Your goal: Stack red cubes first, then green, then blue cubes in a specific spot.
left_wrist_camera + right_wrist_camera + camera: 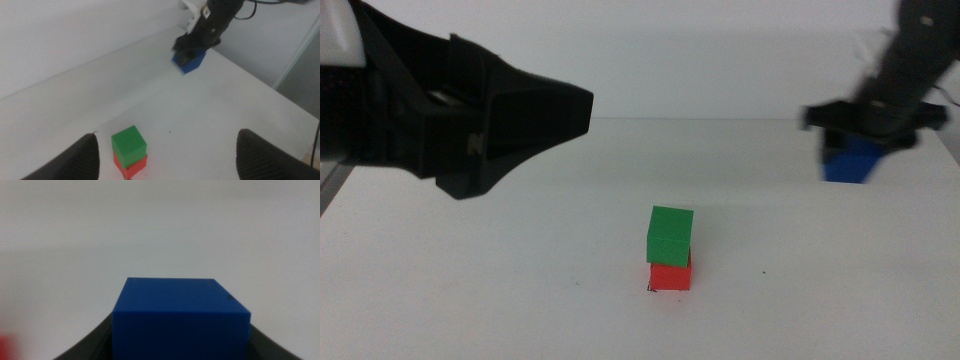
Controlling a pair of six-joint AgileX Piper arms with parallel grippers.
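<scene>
The green cube sits on the red cube at the table's middle front, turned slightly askew on it. The red cube covers the specific spot, and one black corner mark peeks out at its base. At the far right my right gripper is shut on the blue cube, blurred, well above the table. In the right wrist view the blue cube fills the space between the jaws. My left gripper hangs open and empty, high at the left, above and in front of the stack.
A lone black speck lies on the white tabletop right of the stack. The table's right edge runs close behind the blue cube.
</scene>
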